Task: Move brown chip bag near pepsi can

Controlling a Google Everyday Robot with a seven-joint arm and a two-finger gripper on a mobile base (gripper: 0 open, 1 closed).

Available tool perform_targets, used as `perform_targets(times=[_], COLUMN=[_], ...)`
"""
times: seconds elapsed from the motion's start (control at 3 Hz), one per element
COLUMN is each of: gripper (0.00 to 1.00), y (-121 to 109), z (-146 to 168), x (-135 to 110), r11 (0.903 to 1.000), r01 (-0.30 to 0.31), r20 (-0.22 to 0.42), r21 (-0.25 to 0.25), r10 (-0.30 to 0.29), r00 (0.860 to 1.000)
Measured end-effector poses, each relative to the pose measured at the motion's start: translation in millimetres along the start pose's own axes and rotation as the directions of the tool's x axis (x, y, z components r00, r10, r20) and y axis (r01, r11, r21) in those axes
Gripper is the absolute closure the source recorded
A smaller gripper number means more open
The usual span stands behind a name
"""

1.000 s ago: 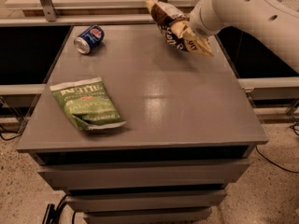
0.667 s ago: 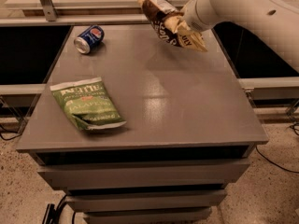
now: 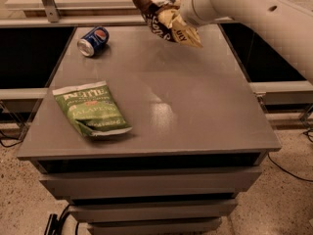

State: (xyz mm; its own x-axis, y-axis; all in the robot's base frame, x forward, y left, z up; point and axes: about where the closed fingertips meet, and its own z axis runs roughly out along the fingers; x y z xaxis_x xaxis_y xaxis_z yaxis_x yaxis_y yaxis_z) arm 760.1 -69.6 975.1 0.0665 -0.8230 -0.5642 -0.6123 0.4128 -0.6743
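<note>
The brown chip bag (image 3: 157, 14) hangs in the air above the far edge of the grey table (image 3: 205, 102), held up by my gripper (image 3: 179, 13), which is shut on the bag's right side. The white arm comes in from the upper right. The pepsi can (image 3: 93, 40), blue with a round red-white-blue logo, lies on its side at the table's far left corner. The bag is to the right of the can, with a clear gap between them. The bag hides most of the gripper.
A green jalapeño chip bag (image 3: 91, 109) lies flat on the near left part of the table. Drawers (image 3: 146, 190) sit below the tabletop. A metal rail and frame (image 3: 49, 4) run behind the table's far edge.
My arm has carried the brown chip bag leftward along the far edge, closer to the pepsi can, and slightly higher. The can and the green bag have not moved.
</note>
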Motion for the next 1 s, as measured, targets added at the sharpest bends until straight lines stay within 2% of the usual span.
perform_targets(times=[0.33,1.0], gripper=[1.00,1.00], y=[8.5,40.5], z=[8.8,31.1], x=[-18.4,-44.1], r11=[0.9999,0.9965], r01=[0.004,0.033], r20=[0.040,0.081], r21=[-0.013,-0.077], r10=[-0.004,-0.027], r00=[0.999,0.996])
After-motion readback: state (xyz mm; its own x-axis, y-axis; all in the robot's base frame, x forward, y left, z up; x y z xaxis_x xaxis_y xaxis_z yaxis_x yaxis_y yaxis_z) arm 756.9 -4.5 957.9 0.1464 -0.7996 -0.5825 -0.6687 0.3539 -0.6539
